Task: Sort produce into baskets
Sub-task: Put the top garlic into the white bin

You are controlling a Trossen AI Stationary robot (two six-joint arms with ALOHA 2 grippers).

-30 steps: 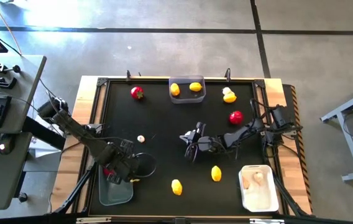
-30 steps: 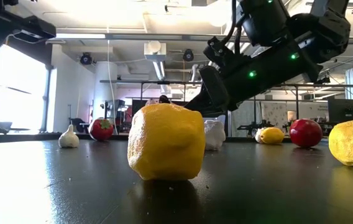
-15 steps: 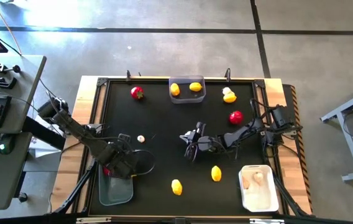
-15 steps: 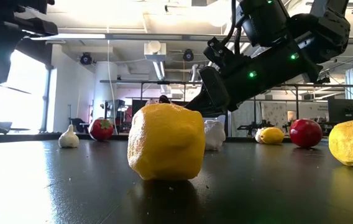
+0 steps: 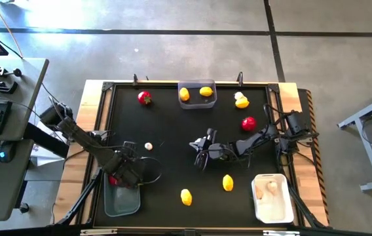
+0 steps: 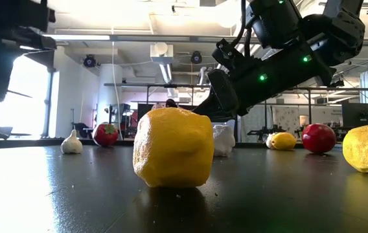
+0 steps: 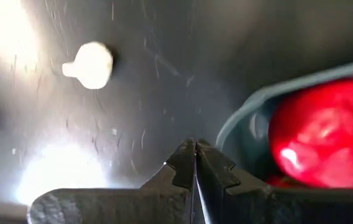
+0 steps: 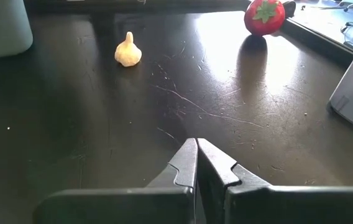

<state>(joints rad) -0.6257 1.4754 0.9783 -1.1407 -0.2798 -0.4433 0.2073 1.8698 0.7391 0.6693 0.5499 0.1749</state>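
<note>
My left gripper (image 5: 133, 178) is shut and empty above the far end of the near left grey basket (image 5: 122, 200). That basket holds a red fruit (image 7: 322, 143). A garlic bulb (image 5: 148, 146) lies on the mat beyond it, also in the left wrist view (image 7: 92, 64). My right gripper (image 5: 201, 156) is shut and empty, low over the mat's middle. Loose on the mat are two lemons (image 5: 186, 196) (image 5: 228, 182) and two red fruits (image 5: 145, 98) (image 5: 248, 122). A lemon with a garlic (image 5: 241, 100) lies at the far right.
A grey basket (image 5: 197, 101) at the far edge holds two lemons. A white basket (image 5: 270, 208) at the near right holds garlic. The mat has raised black edges. The near lemon (image 6: 173, 147) fills the middle of the low view, hiding my right fingertips.
My left gripper has shifted a little toward the table's far edge over the near left basket. My right arm and the produce have kept still.
</note>
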